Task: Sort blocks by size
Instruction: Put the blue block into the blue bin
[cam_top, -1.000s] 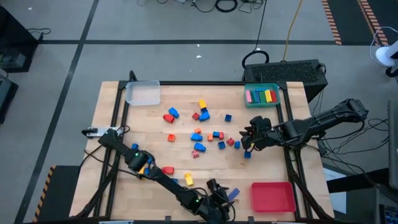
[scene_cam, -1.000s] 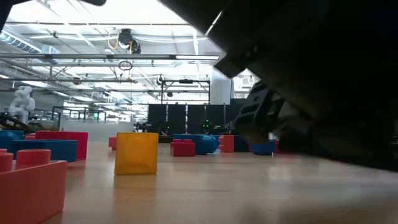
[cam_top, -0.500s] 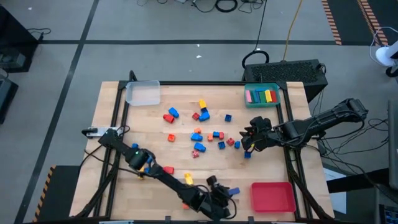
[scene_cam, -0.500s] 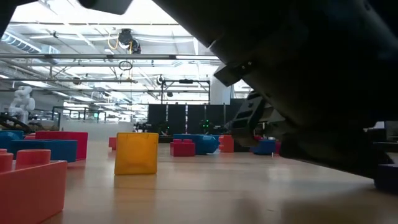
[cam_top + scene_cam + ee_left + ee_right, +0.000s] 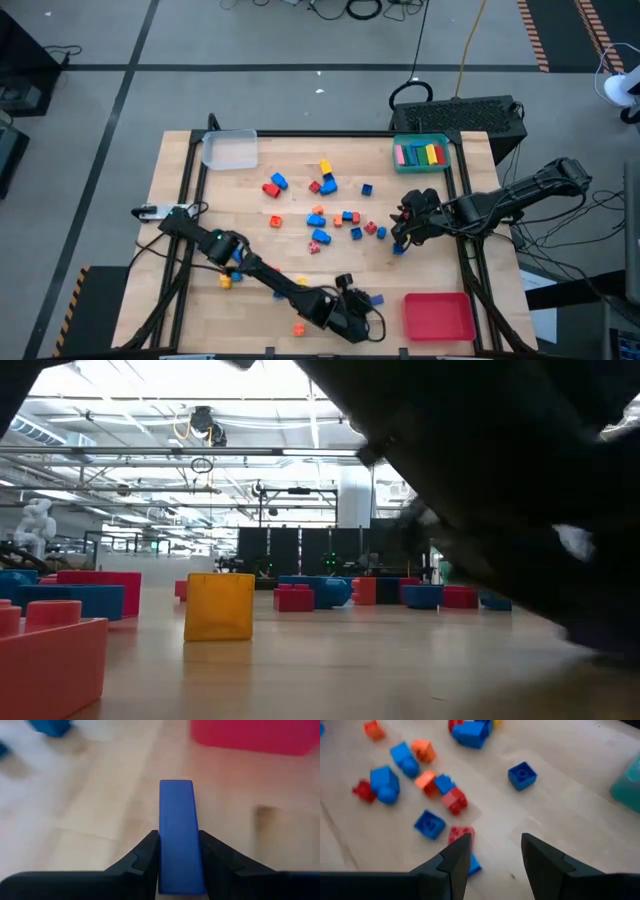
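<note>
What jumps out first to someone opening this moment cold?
The left gripper at the table's near edge, shut on a long blue bar beside the red tray. Next, the scatter of small blocks mid-table, with the right gripper hovering open over its right end. A teal tray of bars sits at the far right.

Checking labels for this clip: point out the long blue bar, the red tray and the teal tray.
long blue bar [image 5: 177, 835], left wrist view, middle of its top face.
red tray [image 5: 438, 316], high view, its floor.
teal tray [image 5: 421, 139], high view, far rim.
</note>
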Controlling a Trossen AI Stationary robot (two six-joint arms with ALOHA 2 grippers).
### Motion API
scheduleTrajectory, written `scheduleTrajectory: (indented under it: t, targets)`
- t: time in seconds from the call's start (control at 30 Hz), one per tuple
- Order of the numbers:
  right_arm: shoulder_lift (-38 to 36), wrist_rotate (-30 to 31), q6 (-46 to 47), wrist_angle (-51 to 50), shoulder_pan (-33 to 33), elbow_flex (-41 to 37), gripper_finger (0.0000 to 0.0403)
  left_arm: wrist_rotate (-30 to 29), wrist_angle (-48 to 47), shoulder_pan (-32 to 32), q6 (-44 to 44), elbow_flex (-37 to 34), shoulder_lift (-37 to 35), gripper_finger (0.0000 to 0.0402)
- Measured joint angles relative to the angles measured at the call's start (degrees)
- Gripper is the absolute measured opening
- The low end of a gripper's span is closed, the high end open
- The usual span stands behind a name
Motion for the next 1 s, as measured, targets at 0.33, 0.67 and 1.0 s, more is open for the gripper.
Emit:
scheduleTrajectory:
  t: [0.33,0.67,1.0]
  targets:
    - [0.0,-9.1,-18.0,1.4,7.0,0.0,0.0160,-1.2,-10.5,4.3,8.4,0.0,-7.5,0.0113]
    - [0.5,-8.7,-37.9,14.5,12.3,0.0,0.0160,-1.5,-17.4,9.1,16.3,0.0,-14.1,0.0113]
    - [4.1,-3.9,-48.7,17.4,10.0,0.0,0.0216,4.4,-17.2,14.2,22.8,0.0,-15.6,0.0113]
